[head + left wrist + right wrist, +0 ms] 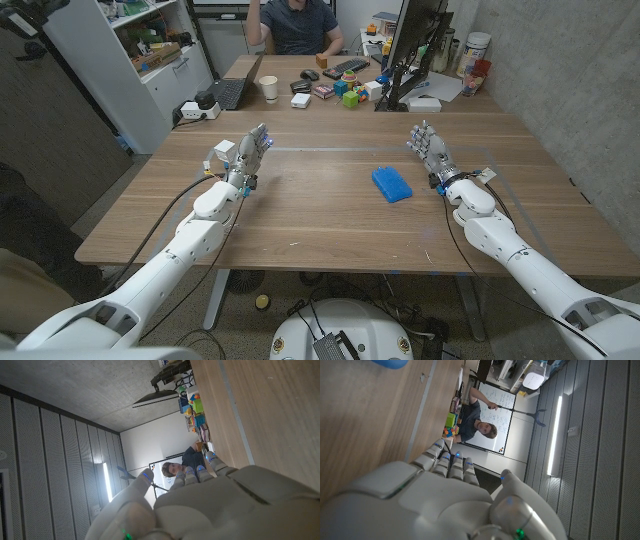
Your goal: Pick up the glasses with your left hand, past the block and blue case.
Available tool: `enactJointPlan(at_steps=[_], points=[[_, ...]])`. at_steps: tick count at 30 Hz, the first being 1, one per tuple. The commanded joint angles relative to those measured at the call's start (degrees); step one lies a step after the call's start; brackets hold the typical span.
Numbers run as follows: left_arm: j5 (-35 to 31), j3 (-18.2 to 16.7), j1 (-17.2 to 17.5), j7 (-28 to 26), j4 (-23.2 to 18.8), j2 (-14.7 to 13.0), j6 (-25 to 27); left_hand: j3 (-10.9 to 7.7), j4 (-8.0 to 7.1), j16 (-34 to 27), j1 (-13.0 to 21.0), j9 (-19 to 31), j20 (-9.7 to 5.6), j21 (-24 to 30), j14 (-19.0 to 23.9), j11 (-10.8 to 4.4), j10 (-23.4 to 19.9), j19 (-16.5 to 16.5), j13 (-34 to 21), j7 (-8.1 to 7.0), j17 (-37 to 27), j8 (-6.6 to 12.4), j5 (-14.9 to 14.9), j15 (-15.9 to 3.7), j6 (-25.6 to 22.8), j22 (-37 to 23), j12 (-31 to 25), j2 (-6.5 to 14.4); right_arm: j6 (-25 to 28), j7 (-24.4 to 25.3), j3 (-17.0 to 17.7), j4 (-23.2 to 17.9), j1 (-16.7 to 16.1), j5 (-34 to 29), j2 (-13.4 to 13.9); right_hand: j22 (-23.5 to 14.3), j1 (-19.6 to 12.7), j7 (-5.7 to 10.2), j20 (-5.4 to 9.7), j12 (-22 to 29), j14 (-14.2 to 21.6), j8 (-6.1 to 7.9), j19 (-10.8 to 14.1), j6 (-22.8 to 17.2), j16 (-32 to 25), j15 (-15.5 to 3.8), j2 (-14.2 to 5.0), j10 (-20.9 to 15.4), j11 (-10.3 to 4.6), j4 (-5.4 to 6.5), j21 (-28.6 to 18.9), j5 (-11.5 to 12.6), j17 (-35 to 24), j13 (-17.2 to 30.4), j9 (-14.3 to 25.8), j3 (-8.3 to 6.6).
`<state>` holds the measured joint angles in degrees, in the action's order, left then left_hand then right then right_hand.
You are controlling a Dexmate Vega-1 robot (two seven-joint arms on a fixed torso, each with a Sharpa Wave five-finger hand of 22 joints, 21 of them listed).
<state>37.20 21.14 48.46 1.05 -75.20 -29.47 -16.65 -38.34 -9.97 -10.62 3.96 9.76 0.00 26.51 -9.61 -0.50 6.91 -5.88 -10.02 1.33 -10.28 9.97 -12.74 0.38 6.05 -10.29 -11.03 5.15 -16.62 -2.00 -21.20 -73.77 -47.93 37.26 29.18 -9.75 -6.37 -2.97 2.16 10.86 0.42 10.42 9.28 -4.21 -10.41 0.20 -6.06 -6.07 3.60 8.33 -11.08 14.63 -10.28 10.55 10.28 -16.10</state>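
At the left of the wooden table (300, 215), the left hand (252, 152) stands with fingers apart, holding nothing, just beside a small white cube block (225, 151). The flat blue rectangular case (391, 184) lies right of centre. I cannot make out the glasses anywhere. The right hand (430, 148) is likewise released. A risk: reaching forward could knock the block, since it sits so close.

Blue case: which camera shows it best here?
The head view: the blue case lies whole on the table, between the two hands and nearer the right hand. The right wrist view catches only a blue sliver at its edge.
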Motion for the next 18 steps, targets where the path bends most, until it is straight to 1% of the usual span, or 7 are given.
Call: enactJointPlan(at_steps=[1,3,6,9,12,18], points=[[-0.32,-0.89,1.84,-0.74,-1.96,-1.07,-0.61,-0.37,-0.14,-0.31,0.17,0.17,0.07,0.33,-0.63,0.04,0.31,-0.43,-0.26,-0.04,-0.08,0.42,-0.38,0.16,0.28,-0.11,-0.33,5.33,-0.90,-1.45,-0.09,1.23,0.43,0.39,-0.31,-0.13,0.06,-0.06,0.22,0.28,0.00,0.45,0.28,-0.26,-0.41,0.56,-1.35,-0.52,0.00,0.03,-0.19,0.38,-0.20,0.25,0.27,-0.34],[-0.43,-0.99,1.99,-0.96,-2.03,-1.13,-0.78,-0.37,-0.14,-0.45,0.13,0.17,0.13,0.33,-0.24,-0.08,0.09,-0.32,-0.26,-0.14,-0.08,0.46,-0.37,0.20,0.17,-0.11,-0.41,5.27,-1.00,-1.53,-0.08,1.30,0.39,0.41,-0.33,-0.13,0.07,-0.07,0.24,0.28,0.01,0.44,0.30,-0.25,-0.41,0.59,-1.34,-0.52,-0.01,0.02,-0.20,0.39,-0.19,0.25,0.27,-0.34],[-0.86,-1.13,2.39,-1.57,-2.57,-1.43,-0.92,-0.39,-0.08,-0.52,0.11,0.17,0.86,0.43,0.11,-0.28,-0.19,0.18,-0.25,-0.32,-0.06,0.54,-0.36,0.30,-0.08,-0.12,-0.49,5.16,-1.21,-1.68,-0.05,1.30,0.25,0.40,-0.24,-0.13,0.08,-0.08,0.23,0.27,0.01,0.45,0.30,-0.25,-0.41,0.61,-1.33,-0.49,-0.05,0.01,-0.19,0.40,-0.19,0.25,0.27,-0.34],[-1.86,-1.28,2.96,-2.62,-3.33,-1.80,-1.54,-0.41,0.02,-0.70,0.11,0.17,1.41,0.48,0.81,-0.26,-0.32,0.57,-0.25,-0.96,-0.04,0.68,-0.35,0.32,-0.56,-0.13,-0.50,5.01,-1.41,-1.74,0.00,1.22,0.10,0.38,-0.17,-0.13,0.09,-0.04,0.21,0.26,0.03,0.47,0.28,-0.28,-0.42,0.57,-1.33,-0.49,-0.02,0.00,-0.18,0.41,-0.19,0.25,0.27,-0.34],[-3.19,-1.42,3.63,-3.73,-4.39,-2.33,-2.34,-0.47,0.20,-0.64,0.19,0.16,1.59,0.45,0.97,-0.47,-0.84,0.74,-0.25,-1.64,0.02,0.89,-0.36,0.24,-1.29,-0.13,-0.66,4.87,-1.54,-1.77,0.07,1.11,-0.01,0.39,-0.09,-0.13,0.11,0.00,0.21,0.27,0.02,0.46,0.30,-0.26,-0.41,0.61,-1.32,-0.51,-0.06,-0.01,-0.19,0.42,-0.19,0.25,0.27,-0.34],[-4.45,-1.87,4.83,-5.03,-6.70,-3.54,-2.45,-0.60,0.46,-0.71,0.35,0.16,1.58,0.46,1.67,-0.52,-1.48,1.16,-0.24,-2.27,0.10,0.99,-0.38,-0.08,-1.96,-0.12,-0.82,4.72,-1.70,-2.02,0.08,1.08,-0.05,0.43,-0.03,-0.13,0.13,-0.01,0.23,0.27,0.04,0.44,0.33,-0.20,-0.41,0.58,-1.30,-0.52,-0.04,-0.03,-0.19,0.44,-0.19,0.25,0.27,-0.34]])
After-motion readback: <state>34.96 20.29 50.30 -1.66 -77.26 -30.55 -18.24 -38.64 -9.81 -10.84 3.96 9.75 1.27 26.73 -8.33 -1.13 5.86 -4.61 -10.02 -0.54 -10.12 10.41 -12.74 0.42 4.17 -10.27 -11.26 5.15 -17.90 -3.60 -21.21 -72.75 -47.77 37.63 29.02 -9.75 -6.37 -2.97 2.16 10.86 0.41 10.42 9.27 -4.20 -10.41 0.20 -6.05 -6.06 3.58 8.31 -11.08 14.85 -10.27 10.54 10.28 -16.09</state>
